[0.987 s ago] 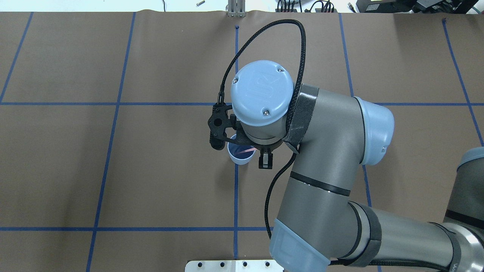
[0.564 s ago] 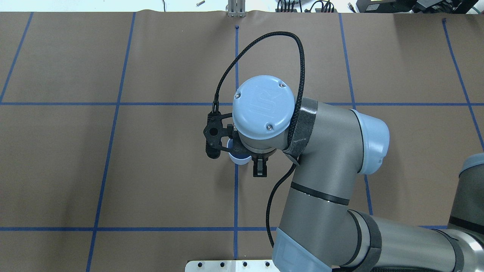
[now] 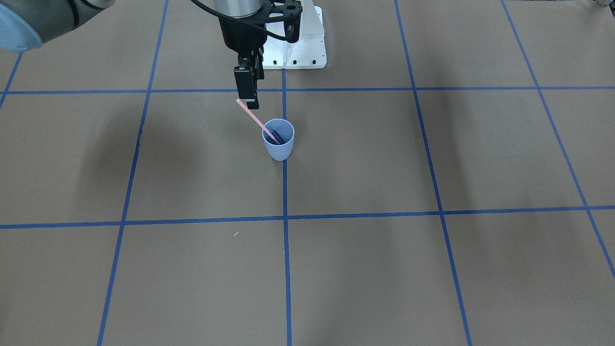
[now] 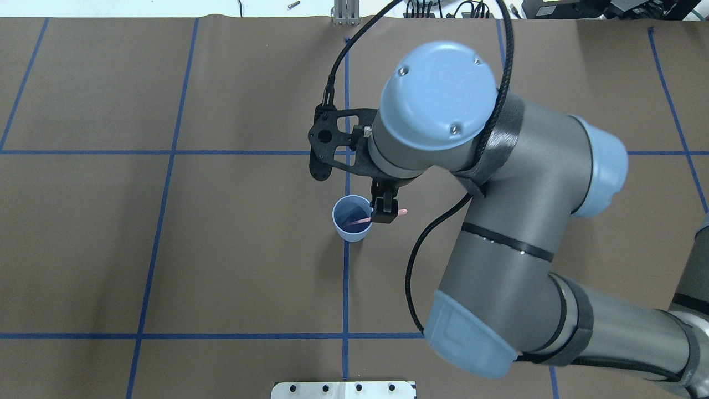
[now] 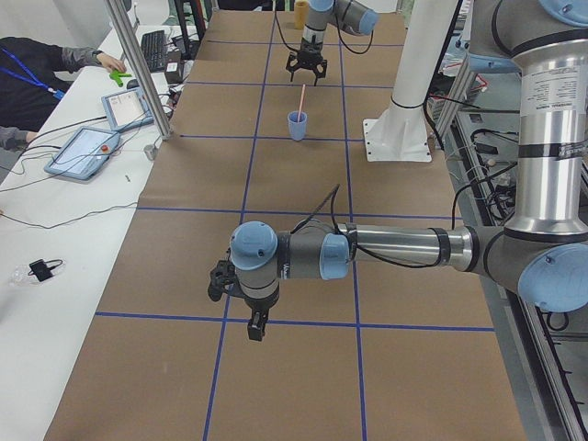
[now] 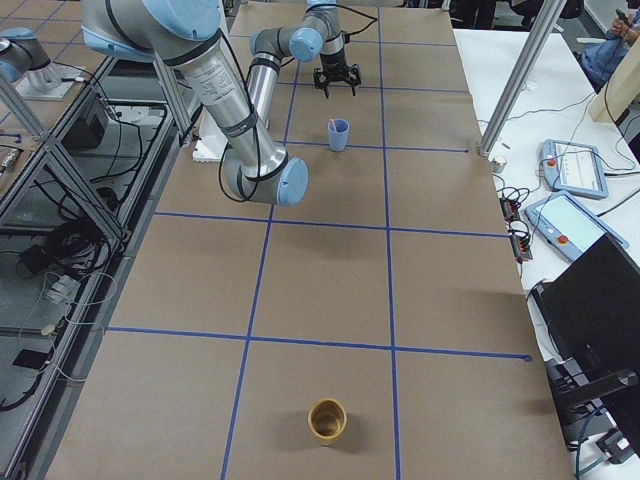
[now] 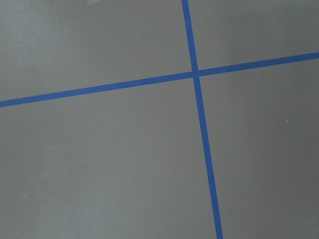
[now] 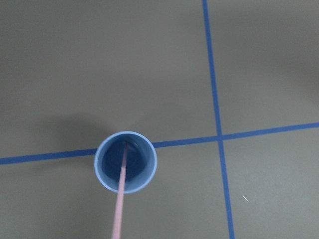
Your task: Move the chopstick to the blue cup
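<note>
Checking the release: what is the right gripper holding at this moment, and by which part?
Nothing: the right gripper looks open above the chopstick, which leans unheld in the blue cup.

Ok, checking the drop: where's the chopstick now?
Front-facing view, centre: chopstick leans in the blue cup on the tape line, top end under the right gripper.

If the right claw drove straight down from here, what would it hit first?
Probably the chopstick, whose upper end leans out of the blue cup right under the right claw; failing that, the table. Depth is unclear.
</note>
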Motion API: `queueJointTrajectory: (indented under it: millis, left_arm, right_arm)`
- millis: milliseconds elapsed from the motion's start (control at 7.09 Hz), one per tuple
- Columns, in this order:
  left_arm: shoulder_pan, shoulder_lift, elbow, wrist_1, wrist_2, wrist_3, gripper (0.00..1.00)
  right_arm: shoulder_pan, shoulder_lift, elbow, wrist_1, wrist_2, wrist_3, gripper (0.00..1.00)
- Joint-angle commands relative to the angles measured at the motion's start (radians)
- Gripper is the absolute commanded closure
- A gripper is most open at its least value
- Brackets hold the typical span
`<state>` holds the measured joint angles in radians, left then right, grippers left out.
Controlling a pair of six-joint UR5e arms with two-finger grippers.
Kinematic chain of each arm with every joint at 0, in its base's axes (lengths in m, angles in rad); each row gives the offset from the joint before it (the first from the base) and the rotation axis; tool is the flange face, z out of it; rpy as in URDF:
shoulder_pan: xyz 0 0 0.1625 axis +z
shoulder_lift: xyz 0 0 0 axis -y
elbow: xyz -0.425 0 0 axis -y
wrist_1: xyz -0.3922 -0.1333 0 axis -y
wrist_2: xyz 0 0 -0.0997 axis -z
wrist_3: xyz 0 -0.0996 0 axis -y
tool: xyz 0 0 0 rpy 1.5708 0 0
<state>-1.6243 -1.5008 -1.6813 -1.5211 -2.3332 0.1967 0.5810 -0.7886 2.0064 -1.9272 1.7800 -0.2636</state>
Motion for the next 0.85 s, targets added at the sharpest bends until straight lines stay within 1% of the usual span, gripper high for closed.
queueJointTrajectory:
  millis: [0,141,282,423,564,705]
  left_arm:
    - [0.000,0.020,-0.015,-0.002,0.000,0.001,0.01]
    - [0.000,0.021,-0.015,-0.002,0.000,0.001,0.01]
    - [0.000,0.021,-0.015,-0.002,0.000,0.001,0.01]
    - [0.000,0.022,-0.020,-0.002,0.000,0.003,0.01]
    - [0.000,0.024,-0.021,-0.002,0.000,0.003,0.01]
    - [0.000,0.024,-0.026,-0.002,0.000,0.003,0.01]
  right_arm:
    - [0.190,-0.145,-0.003,0.142,0.114,-0.006,0.03]
    - [0.276,-0.252,-0.018,0.268,0.110,0.001,0.02]
    - [0.386,-0.280,-0.103,0.313,0.139,-0.026,0.00]
    - [0.425,-0.278,-0.165,0.323,0.169,-0.102,0.01]
    - [0.469,-0.293,-0.187,0.314,0.139,-0.147,0.00]
    - [0.521,-0.308,-0.246,0.317,0.142,-0.237,0.01]
